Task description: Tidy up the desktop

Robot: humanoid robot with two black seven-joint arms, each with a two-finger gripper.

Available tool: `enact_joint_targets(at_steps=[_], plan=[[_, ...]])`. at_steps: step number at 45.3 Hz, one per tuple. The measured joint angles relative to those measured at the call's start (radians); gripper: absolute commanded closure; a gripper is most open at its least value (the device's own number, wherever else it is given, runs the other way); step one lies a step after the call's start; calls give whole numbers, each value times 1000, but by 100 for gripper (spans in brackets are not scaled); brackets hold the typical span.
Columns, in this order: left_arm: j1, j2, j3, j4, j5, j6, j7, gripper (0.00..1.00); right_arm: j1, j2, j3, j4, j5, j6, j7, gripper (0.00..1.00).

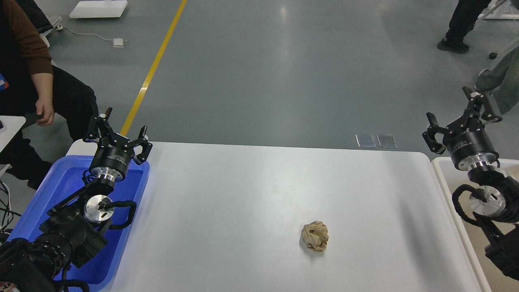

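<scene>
Desktop (pixel 243 194) white, wide, middle of view. Paper ball (pixel 314 236) sits on it at 5 o'clock. Left gripper (pixel 121 132) at 9 over blue tray (pixel 61 182), fingers wide apart, empty. Right gripper (pixel 460 121) at 3 over beige bin (pixel 450 182), spread, empty. Step: grab not begun. Next: right arm reach to ball, pinch it.

left arm: enters from the lower left, wrist above the blue tray (pixel 61 182) | left gripper (pixel 120 132): fingers spread, empty, over the tray's far rim | right arm: well right of the tray | right gripper (pixel 462 111): fingers spread, empty
</scene>
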Motion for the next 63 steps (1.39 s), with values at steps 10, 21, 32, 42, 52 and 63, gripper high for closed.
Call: enact_joint_targets(at_steps=[10, 21, 32, 42, 52, 63], plan=[[0, 0, 0, 0, 0, 0, 0, 0, -2, -3, 2, 2, 2, -1, 0, 0], [0, 0, 0, 0, 0, 0, 0, 0, -11, -5, 3, 3, 2, -1, 1, 0], [0, 0, 0, 0, 0, 0, 0, 0, -20, -27, 3, 6, 2, 3, 8, 0], [0, 0, 0, 0, 0, 0, 0, 0, -30, -45, 2, 9, 2, 3, 36, 0], [0, 0, 0, 0, 0, 0, 0, 0, -36, -48, -5, 10, 2, 4, 63, 0], [0, 0, 0, 0, 0, 0, 0, 0, -41, -44, -11, 10, 2, 4, 74, 0]])
